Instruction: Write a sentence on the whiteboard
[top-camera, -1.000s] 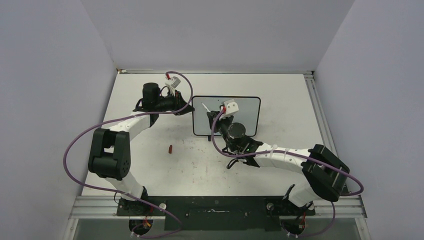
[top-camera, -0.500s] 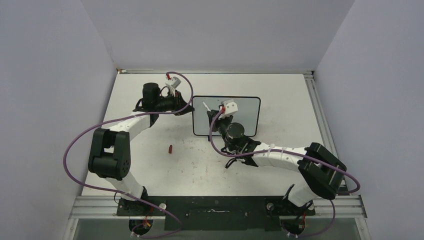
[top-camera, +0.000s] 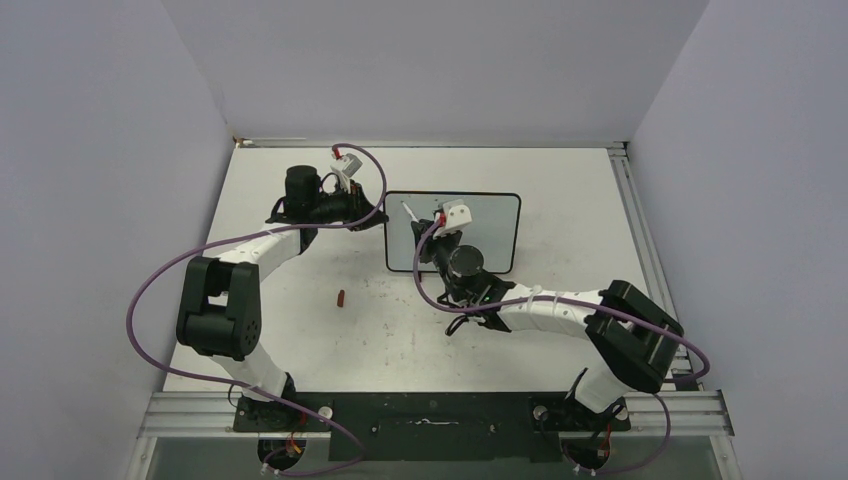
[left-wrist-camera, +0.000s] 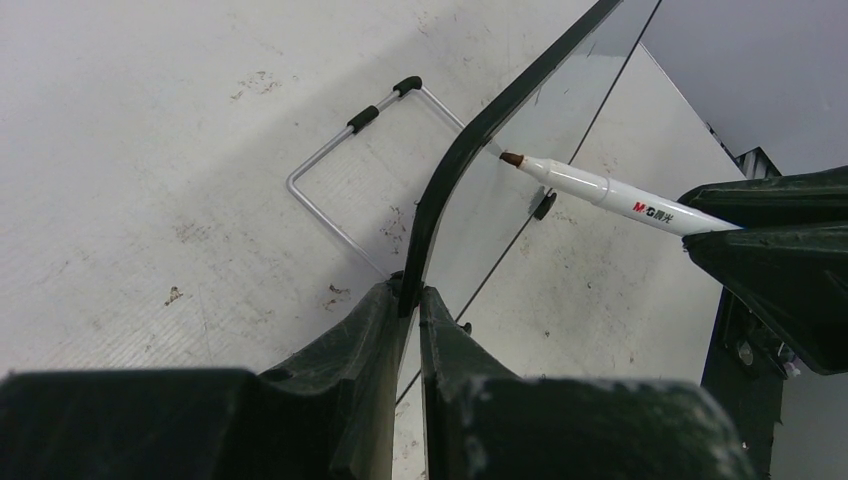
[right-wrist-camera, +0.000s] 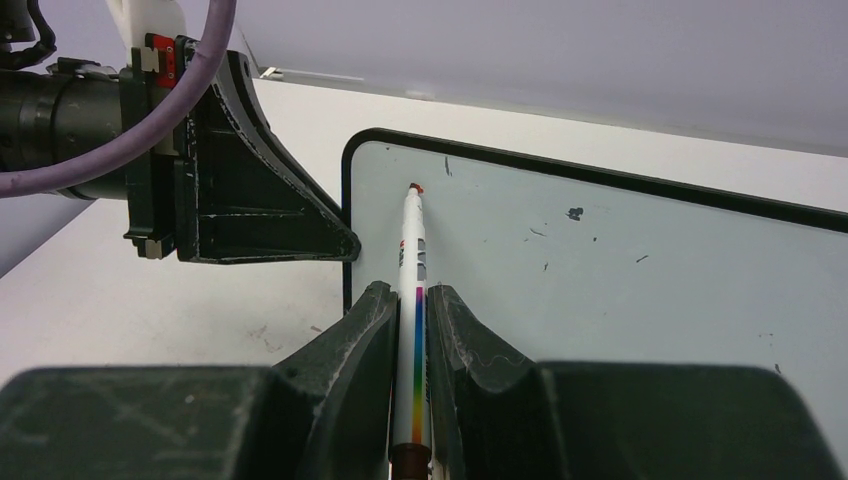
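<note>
The whiteboard (top-camera: 490, 225) stands tilted on the table, glossy white with a black frame; it also shows in the right wrist view (right-wrist-camera: 620, 280) and edge-on in the left wrist view (left-wrist-camera: 455, 180). My left gripper (left-wrist-camera: 410, 295) is shut on the whiteboard's left edge. My right gripper (right-wrist-camera: 410, 300) is shut on a white marker (right-wrist-camera: 411, 300) with a rainbow stripe. Its red tip (right-wrist-camera: 413, 188) touches the board near the upper left corner; the marker also shows in the left wrist view (left-wrist-camera: 600, 190). No sentence shows on the board, only small dark specks.
A small red marker cap (top-camera: 341, 297) lies on the table left of the board. The board's wire stand (left-wrist-camera: 360, 170) rests on the table behind it. Walls enclose the table on three sides.
My right arm has shifted slightly left, keeping the marker tip near the board's upper left corner. The left arm and the board have not moved.
</note>
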